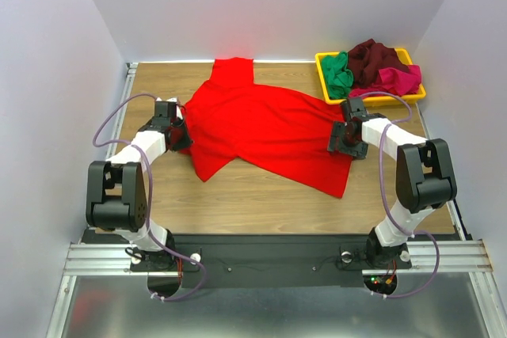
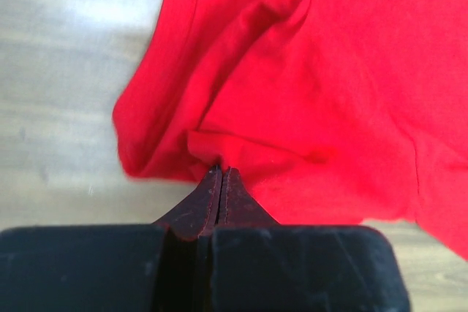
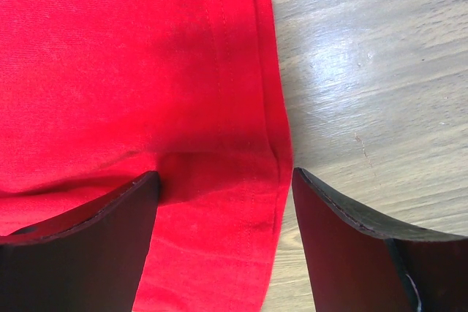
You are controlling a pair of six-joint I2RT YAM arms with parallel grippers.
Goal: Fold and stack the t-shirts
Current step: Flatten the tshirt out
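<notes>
Red t-shirt (image 1: 261, 128): spread and rumpled on the wooden table (image 1: 261, 203), from the centre to the far edge.
Left gripper (image 2: 221, 173): jaws pressed together at the shirt's left edge, a small ridge of cloth apparently nipped at their tips.
Right gripper (image 3: 223, 188): jaws wide, straddling the shirt's right hem, one finger over cloth, the other over bare wood.
Green t-shirt (image 1: 339, 75), maroon t-shirt (image 1: 376, 57), magenta t-shirt (image 1: 400, 78): heaped in the yellow tray (image 1: 372, 100), far right corner.

The bright red t-shirt (image 1: 261, 128) is plain and lies on a table (image 1: 261, 195) of pale wood grain. At the table's far right corner, a yellow tray (image 1: 404, 99) holds a green t-shirt (image 1: 338, 74), a dark maroon t-shirt (image 1: 376, 57) and a magenta-pink t-shirt (image 1: 400, 81). The left arm (image 1: 142, 148) and right arm (image 1: 388, 131) are white and black, and their cables (image 1: 107, 116) are purple.
</notes>
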